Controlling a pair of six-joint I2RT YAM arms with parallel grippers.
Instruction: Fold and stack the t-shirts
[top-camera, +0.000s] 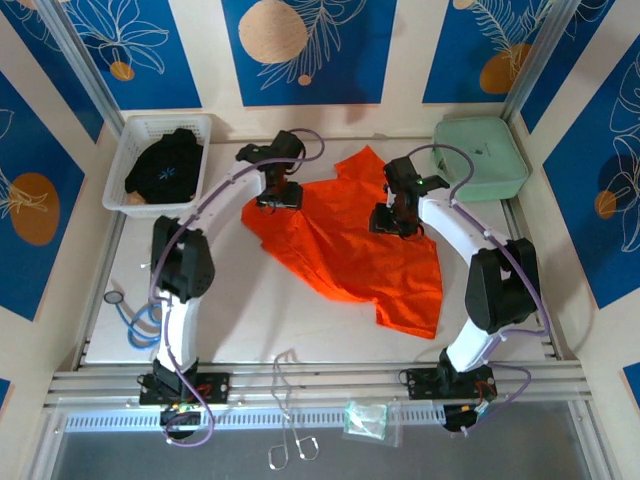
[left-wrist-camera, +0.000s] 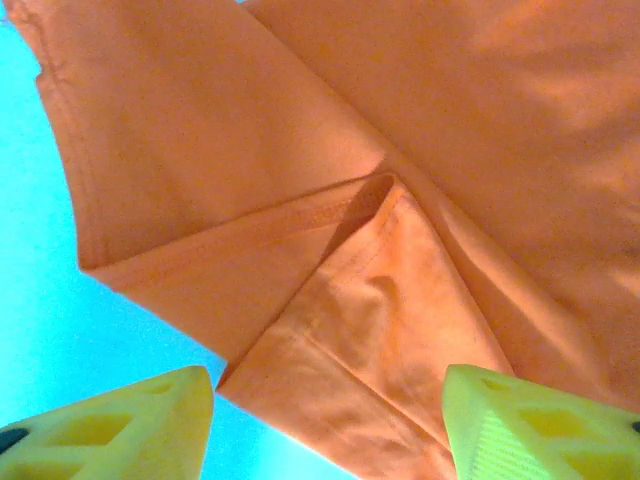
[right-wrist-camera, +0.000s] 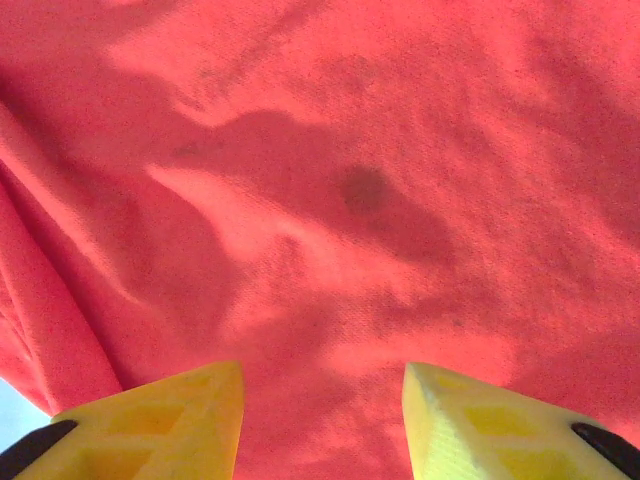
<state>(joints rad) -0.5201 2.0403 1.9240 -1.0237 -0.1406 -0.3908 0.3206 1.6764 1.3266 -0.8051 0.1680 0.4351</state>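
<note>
The orange t-shirt sits right under both grippers, so neither arm has to travel to reach it. The left gripper hangs over the shirt's edge. Its jaws are wide and hold nothing, and a hemmed flap pokes up between the fingers. The rest of the shirt runs off to that gripper's right and back toward the arm bases, a long diagonal.

The right gripper is over the body of the shirt, jaws moderately apart, with plain fabric below and no hem to grab. So the left one looks better placed for a pinch.

The shirt's rumpled, not flat. The black t-shirt is bunched in a white basket, off to the left gripper's left.
</note>
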